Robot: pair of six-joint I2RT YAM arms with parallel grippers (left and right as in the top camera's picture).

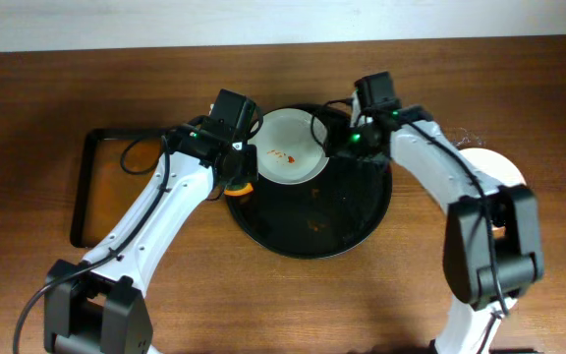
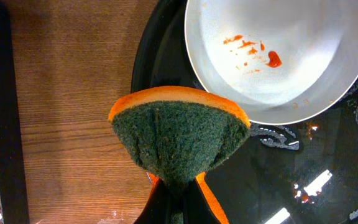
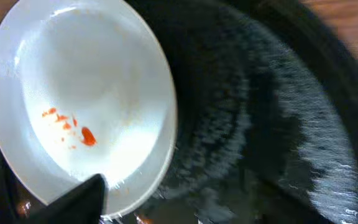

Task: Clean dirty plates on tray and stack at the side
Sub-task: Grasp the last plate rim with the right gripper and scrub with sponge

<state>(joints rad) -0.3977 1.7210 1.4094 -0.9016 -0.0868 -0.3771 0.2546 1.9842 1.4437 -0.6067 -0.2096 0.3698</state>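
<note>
A white plate (image 1: 288, 147) with a small red-orange smear sits at the back of the round black tray (image 1: 312, 221). My right gripper (image 1: 334, 138) is closing on its right rim. In the right wrist view one finger (image 3: 82, 198) lies over the rim of the plate (image 3: 86, 93), and the other finger is to the right of it, over the black tray. My left gripper (image 1: 236, 175) is shut on an orange sponge with a green scouring face (image 2: 179, 134). It holds the sponge over the tray's left rim (image 2: 160, 50), just short of the plate (image 2: 291, 56). Another white plate (image 1: 499, 167) lies on the table at the right, partly hidden by my right arm.
A smaller rectangular black tray (image 1: 84, 197) lies on the wooden table at the left. The round tray's glossy floor (image 2: 328, 180) is wet, with small orange specks. My two arms close in on the tray from both sides.
</note>
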